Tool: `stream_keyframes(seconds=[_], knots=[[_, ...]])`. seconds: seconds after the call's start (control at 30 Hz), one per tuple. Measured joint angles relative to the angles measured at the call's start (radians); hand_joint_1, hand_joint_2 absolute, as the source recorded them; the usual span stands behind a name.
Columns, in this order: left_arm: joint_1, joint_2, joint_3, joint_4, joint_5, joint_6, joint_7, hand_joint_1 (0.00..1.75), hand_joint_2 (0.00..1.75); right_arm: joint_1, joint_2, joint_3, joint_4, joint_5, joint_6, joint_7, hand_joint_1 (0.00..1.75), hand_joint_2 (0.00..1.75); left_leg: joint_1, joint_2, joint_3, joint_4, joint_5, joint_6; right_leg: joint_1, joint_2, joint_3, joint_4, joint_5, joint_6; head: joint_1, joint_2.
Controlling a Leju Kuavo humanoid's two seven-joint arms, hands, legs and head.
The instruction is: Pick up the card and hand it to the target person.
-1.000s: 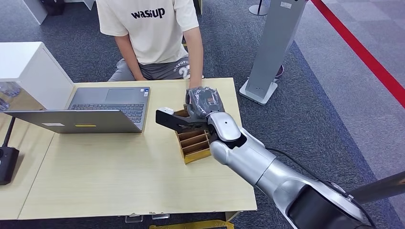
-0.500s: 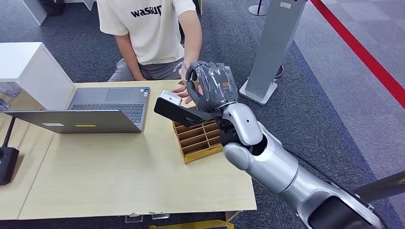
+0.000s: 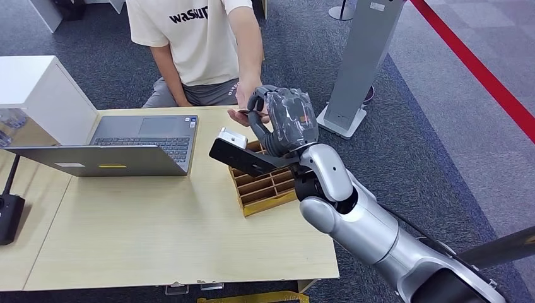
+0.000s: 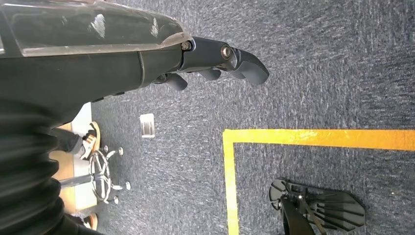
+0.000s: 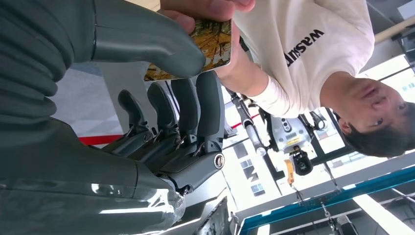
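The card (image 5: 215,41), printed in yellow and brown, is pinched between the thumb and fingers of my right hand (image 3: 284,123), raised above the far side of the table. In the head view the card (image 3: 248,112) shows as a thin edge. The person's hand (image 3: 241,108) reaches over the table and its fingers (image 5: 205,9) grip the card's other end. The person in a white T-shirt (image 3: 192,38) sits behind the table. My left hand (image 4: 147,54) hangs over the carpet floor, holding nothing, fingers loosely apart.
A wooden slotted card holder (image 3: 265,186) stands on the table (image 3: 158,233) under my right forearm. An open laptop (image 3: 126,148) sits at the left, a white cabinet (image 3: 38,95) beyond it. A grey pillar stand (image 3: 359,63) is on the floor to the right.
My right hand has lifted from the card holder and moved toward the person with the card. The person's hand has risen from the table and taken hold of the card's far end.
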Motion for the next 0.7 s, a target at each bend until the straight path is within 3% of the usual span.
stream_keyframes(seconds=[0.07,0.2,0.27,0.37,0.57,0.7], knots=[[0.0,0.0,0.0,0.0,0.004,-0.002,0.0,0.0,0.0,0.003,-0.001,-0.004,0.0,-0.002,0.0,0.0,1.22,1.75,0.0,0.0,0.0,0.0,0.0,0.0,0.0,0.0,0.0,0.0,0.0,0.0,0.0,0.0],[0.0,0.0,0.0,0.0,0.01,0.0,0.0,0.0,0.0,0.008,-0.003,-0.007,0.0,-0.009,0.001,0.0,0.13,1.75,0.0,0.0,0.0,0.0,0.0,0.0,0.0,0.0,0.0,0.0,0.0,0.0,0.0,0.0],[0.0,0.0,0.0,0.0,0.01,0.005,0.0,0.0,0.0,0.011,-0.005,-0.009,0.0,-0.019,-0.001,-0.001,0.0,1.75,0.0,0.0,0.0,0.0,0.0,0.0,0.0,0.0,0.0,0.0,0.0,0.0,0.001,0.0],[0.0,0.0,0.0,0.0,0.01,0.009,0.0,0.0,0.0,0.021,-0.008,-0.017,0.0,-0.079,-0.006,-0.023,0.0,1.75,0.0,0.0,0.0,0.0,0.0,0.0,0.0,0.0,0.0,0.0,0.0,0.0,0.001,0.0],[0.0,0.002,0.009,0.0,0.01,0.012,0.0,0.0,0.0,0.06,-0.025,-0.06,0.0,-0.408,-0.011,-0.163,0.0,1.75,0.0,0.0,0.0,0.0,0.0,0.0,0.0,0.0,0.0,0.0,0.0,0.0,0.0,0.0],[0.0,0.004,0.019,0.0,0.011,0.015,0.0,0.0,0.0,0.089,-0.043,-0.1,0.0,-0.531,-0.042,-0.23,0.0,1.75,0.0,0.0,0.0,0.0,0.0,0.0,0.0,0.0,0.0,0.0,0.0,0.0,0.0,0.0]])
